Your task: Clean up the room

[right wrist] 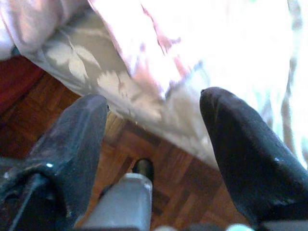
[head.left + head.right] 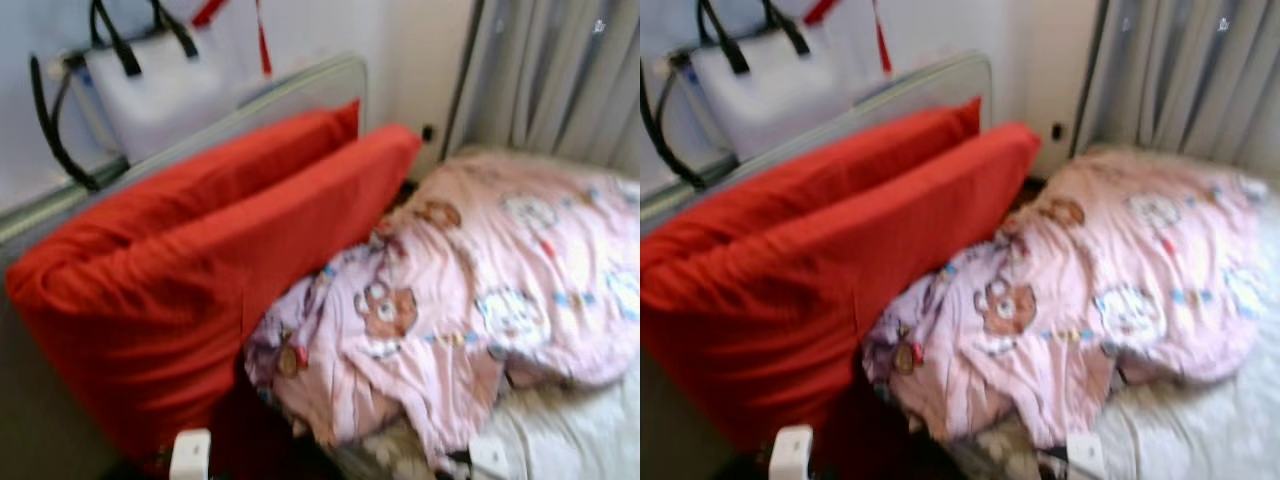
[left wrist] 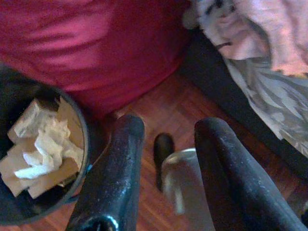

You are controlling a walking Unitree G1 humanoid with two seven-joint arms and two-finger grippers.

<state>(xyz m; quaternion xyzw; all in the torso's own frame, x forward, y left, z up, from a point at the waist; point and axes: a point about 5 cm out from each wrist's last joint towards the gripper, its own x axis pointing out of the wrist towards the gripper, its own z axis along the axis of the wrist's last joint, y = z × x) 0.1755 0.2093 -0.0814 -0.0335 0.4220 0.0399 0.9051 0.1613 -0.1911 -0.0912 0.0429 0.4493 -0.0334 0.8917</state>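
On the far left a white handbag [image 2: 165, 95] hung above the grey headboard [image 2: 300, 85], against which two red cushions [image 2: 200, 270] leaned. To their right a pink cartoon-print quilt [image 2: 480, 290] lay crumpled on the bed, in front of grey curtains [image 2: 550, 75]. Tidying that quilt looked like the step in hand; doing it well would mean taking an edge and drawing it flat, clear of the cushions. The left gripper [image 3: 166, 168] hung spread and empty over the wooden floor [image 3: 163, 106], beside a bin of crumpled tissues [image 3: 41, 144]. The right gripper [image 1: 154, 139] was also spread wide and empty, just above the bed's edge.
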